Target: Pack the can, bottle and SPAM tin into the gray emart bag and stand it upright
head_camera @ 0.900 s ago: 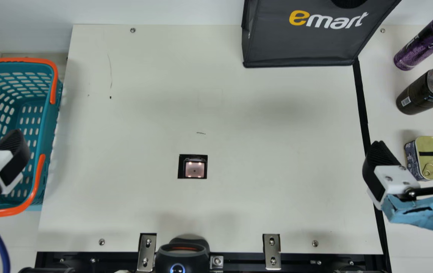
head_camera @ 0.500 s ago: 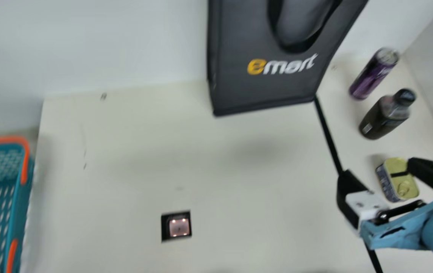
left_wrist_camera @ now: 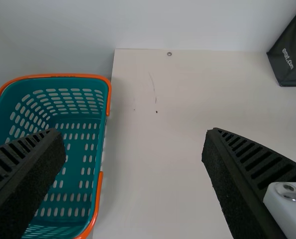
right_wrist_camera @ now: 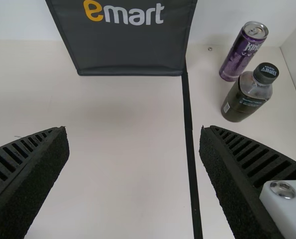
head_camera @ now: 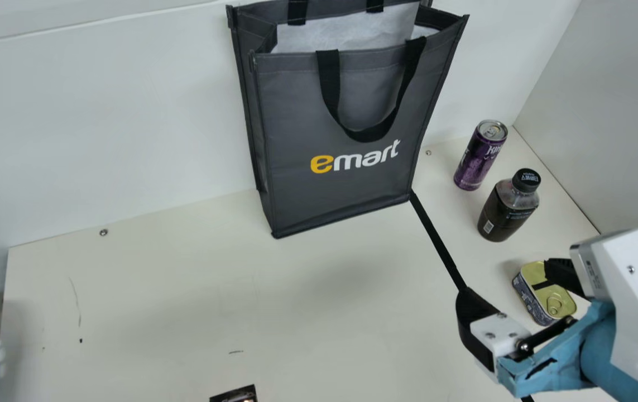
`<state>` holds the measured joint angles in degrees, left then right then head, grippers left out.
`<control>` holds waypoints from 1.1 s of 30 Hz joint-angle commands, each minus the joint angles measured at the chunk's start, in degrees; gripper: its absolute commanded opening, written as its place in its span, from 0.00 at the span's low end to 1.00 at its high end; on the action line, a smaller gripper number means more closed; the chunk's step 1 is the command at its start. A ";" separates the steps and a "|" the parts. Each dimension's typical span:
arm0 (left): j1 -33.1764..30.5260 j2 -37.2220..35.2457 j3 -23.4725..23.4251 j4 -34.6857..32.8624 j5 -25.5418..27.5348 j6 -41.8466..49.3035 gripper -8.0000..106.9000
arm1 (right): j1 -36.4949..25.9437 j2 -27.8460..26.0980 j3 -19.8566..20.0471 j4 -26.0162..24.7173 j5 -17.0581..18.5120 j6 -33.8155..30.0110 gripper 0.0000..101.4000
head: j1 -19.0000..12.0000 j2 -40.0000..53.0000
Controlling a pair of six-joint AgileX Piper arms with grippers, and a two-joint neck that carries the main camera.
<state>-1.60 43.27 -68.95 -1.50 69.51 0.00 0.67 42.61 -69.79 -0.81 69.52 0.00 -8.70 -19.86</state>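
In the main view my right gripper (head_camera: 511,279) is open above the table's right side, the SPAM tin (head_camera: 554,301) lying beneath and partly behind its far finger. The gray emart bag (head_camera: 346,184) stands upright at the back wall, its top open. Right of it the purple can (head_camera: 478,162) stands, with the dark bottle (head_camera: 503,215) upright just in front. From the right wrist, both fingers of my right gripper (right_wrist_camera: 134,134) stand wide apart over bare table, with bag, can and bottle beyond. My left gripper (left_wrist_camera: 134,137) is open in the left wrist view, nothing between its fingers.
A teal basket with orange handles (left_wrist_camera: 100,199) stands at the table's left, partly under a left finger. Black tape (head_camera: 436,237) runs along the table's right part. Walls rise behind and at the right. A small black device (head_camera: 235,395) sits in the tabletop.
The camera has tilted up and turned right, bringing the whole bag with its handles into the picture. No clear movement of the objects or the right arm stands out.
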 commanded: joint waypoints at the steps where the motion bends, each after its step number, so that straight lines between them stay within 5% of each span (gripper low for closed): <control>1: 0.00 0.00 0.00 0.00 0.00 0.00 0.85 | 0.00 0.00 0.00 0.00 0.00 0.00 0.94 | -1.30 -0.14; 33: 0.00 0.00 0.00 0.00 0.00 0.00 0.85 | 0.21 1.07 -0.96 -0.46 -0.39 -0.40 0.94 | -1.30 -0.14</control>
<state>-1.60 43.27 -68.95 -1.50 69.51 0.00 0.81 43.53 -70.51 -1.21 69.24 0.00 -8.70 -19.86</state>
